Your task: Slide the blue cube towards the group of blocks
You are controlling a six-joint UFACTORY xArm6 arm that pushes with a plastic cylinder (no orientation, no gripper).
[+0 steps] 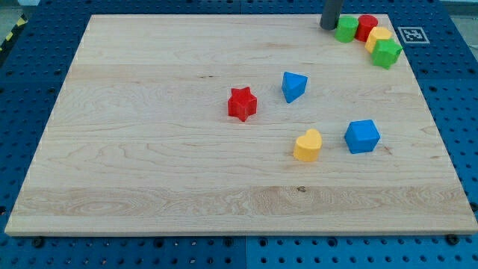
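The blue cube [362, 136] lies on the wooden board at the view's right, lower middle. A yellow heart block [308, 145] sits just to its left. A blue triangular block [293, 86] and a red star block [242, 103] lie near the board's middle. A tight group sits at the view's top right: a green block [346, 29], a red block [366, 27], a yellow block [378, 38] and a green block [387, 53]. My tip [328, 27] stands at the top edge, just left of the group's first green block, far from the blue cube.
The wooden board [149, 149] rests on a blue perforated table. A black and white marker tag [411, 33] sits beyond the board's top right corner.
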